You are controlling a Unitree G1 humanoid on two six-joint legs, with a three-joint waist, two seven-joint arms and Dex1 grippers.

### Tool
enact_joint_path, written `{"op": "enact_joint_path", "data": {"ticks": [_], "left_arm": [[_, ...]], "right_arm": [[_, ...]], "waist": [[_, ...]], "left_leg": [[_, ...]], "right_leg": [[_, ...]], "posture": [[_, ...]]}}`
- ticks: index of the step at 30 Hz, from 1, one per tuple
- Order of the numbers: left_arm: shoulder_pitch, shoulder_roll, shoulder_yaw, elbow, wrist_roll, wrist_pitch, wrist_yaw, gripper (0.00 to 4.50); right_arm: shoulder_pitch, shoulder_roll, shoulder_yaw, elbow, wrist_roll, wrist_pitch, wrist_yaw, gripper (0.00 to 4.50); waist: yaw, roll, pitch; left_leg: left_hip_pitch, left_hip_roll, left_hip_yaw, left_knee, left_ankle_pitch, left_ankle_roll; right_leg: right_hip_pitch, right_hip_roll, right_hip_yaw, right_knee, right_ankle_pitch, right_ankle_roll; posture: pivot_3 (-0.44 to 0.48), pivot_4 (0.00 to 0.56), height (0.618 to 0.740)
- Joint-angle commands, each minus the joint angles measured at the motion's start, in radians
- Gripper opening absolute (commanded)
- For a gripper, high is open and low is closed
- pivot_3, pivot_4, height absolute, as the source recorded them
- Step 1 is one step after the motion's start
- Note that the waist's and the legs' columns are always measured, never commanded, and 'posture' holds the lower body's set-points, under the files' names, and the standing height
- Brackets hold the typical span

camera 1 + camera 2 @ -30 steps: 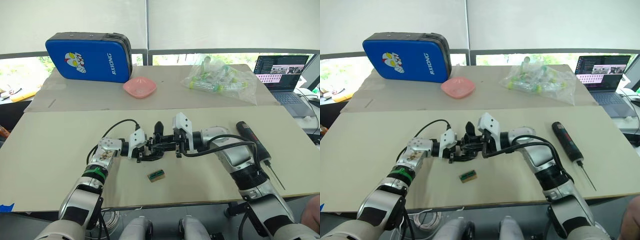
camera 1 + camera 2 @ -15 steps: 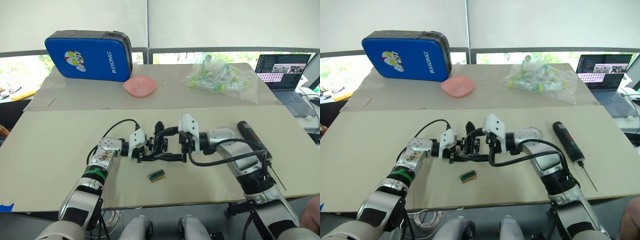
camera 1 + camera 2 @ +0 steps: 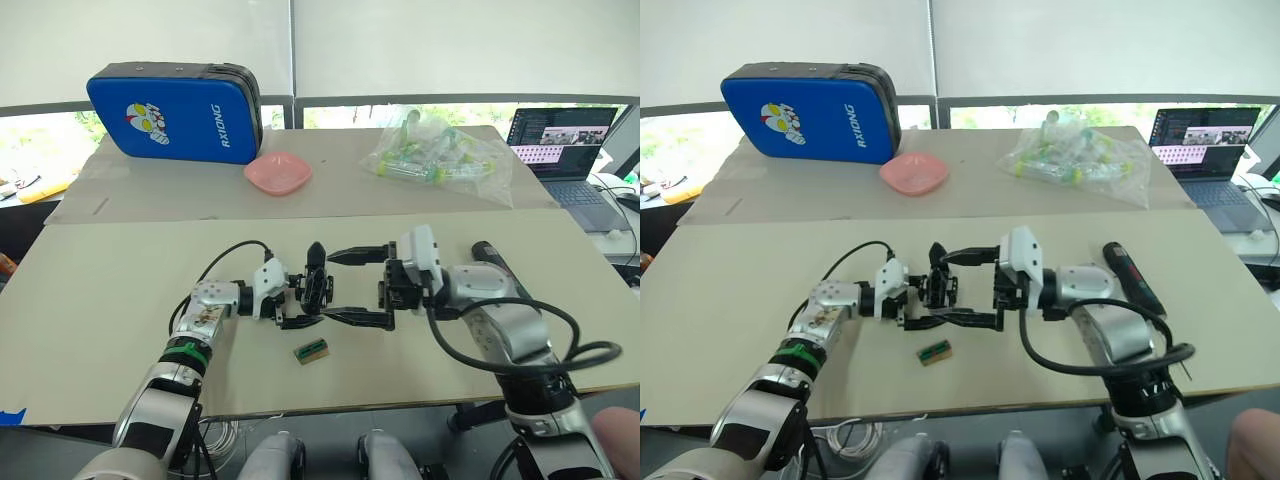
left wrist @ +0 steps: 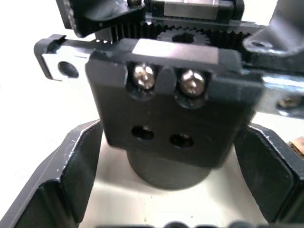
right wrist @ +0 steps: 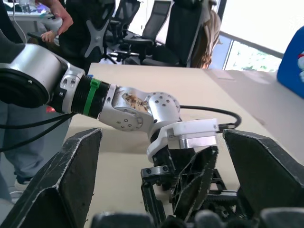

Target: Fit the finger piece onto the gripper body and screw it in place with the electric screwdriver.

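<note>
My left gripper [image 3: 297, 305]: open around the small black open-framed plastic gripper body [image 3: 316, 285].
My right gripper [image 3: 343, 287]: fingers spread wide, level, facing it.

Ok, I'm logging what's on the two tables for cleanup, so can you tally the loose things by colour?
Black: 2, gripper body, electric screwdriver
Blue: 1, case
Pink: 1, bowl
Clear: 1, bag of tubes
Tan-and-green: 1, small block
Total: 6

Head cameras looked down over the table [image 3: 120, 300]; wrist cameras sat close in.
Both wrist views shared the gripper body [image 4: 171, 118], seen from opposite sides.
</note>
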Motion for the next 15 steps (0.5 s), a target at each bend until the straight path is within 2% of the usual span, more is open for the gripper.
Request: {"op": "enact_joint_path", "data": {"ticks": [1, 4, 7, 8, 11, 15], "left_arm": [[0.081, 0.106, 0.045, -0.038, -0.032, 0.03, -0.055, 4.45], [0.135, 0.181, 0.098, -0.149, -0.095, 0.088, -0.071, 4.45], [0.211, 0.268, 0.181, -0.411, -0.241, 0.303, -0.078, 4.45], [0.229, 0.285, 0.197, -0.48, -0.279, 0.363, -0.076, 4.45], [0.235, 0.307, 0.241, -0.606, -0.339, 0.437, -0.031, 4.45], [0.18, 0.339, 0.289, -0.706, -0.432, 0.554, -0.009, 4.45]], "right_arm": [[0.058, -0.058, -0.13, -0.101, 0.07, -0.001, -0.028, 4.5], [0.172, -0.125, -0.275, -0.166, 0.135, 0.046, -0.078, 4.5], [0.418, -0.188, -0.53, -0.229, 0.154, 0.032, -0.092, 4.5], [0.473, -0.194, -0.58, -0.241, 0.149, 0.006, -0.091, 4.5], [0.62, -0.189, -0.725, -0.248, 0.148, -0.013, -0.119, 4.5], [0.821, -0.102, -0.948, -0.169, 0.124, -0.102, -0.154, 4.5]], "waist": [[-0.003, 0.0, 0.0], [0.001, 0.0, 0.0], [0.021, -0.001, 0.002], [0.028, -0.001, 0.002], [0.042, 0.0, 0.003], [0.057, 0.0, 0.003]], "left_leg": [[0.0, 0.0, 0.0, -0.001, 0.0, 0.0], [0.0, 0.002, 0.0, -0.003, 0.0, 0.0], [-0.003, 0.003, -0.001, -0.004, 0.0, 0.0], [-0.005, 0.003, -0.002, -0.004, -0.001, -0.001], [-0.007, 0.002, -0.001, -0.004, -0.003, -0.003], [-0.005, 0.003, 0.0, -0.004, -0.002, -0.004]], "right_leg": [[0.0, 0.0, 0.0, 0.0, 0.0, -0.001], [-0.003, 0.001, 0.002, 0.0, -0.001, -0.003], [-0.004, 0.0, 0.003, -0.001, -0.002, -0.004], [-0.005, -0.001, 0.003, -0.002, -0.002, -0.005], [-0.007, -0.003, 0.004, -0.002, -0.002, -0.004], [-0.003, -0.004, 0.002, -0.003, -0.002, -0.004]], "posture": [[0.0, 0.15, 0.74], [0.0, 0.15, 0.74], [0.0, 0.15, 0.74], [0.0, 0.15, 0.74], [0.0, 0.15, 0.74], [0.0, 0.15, 0.74]]}}
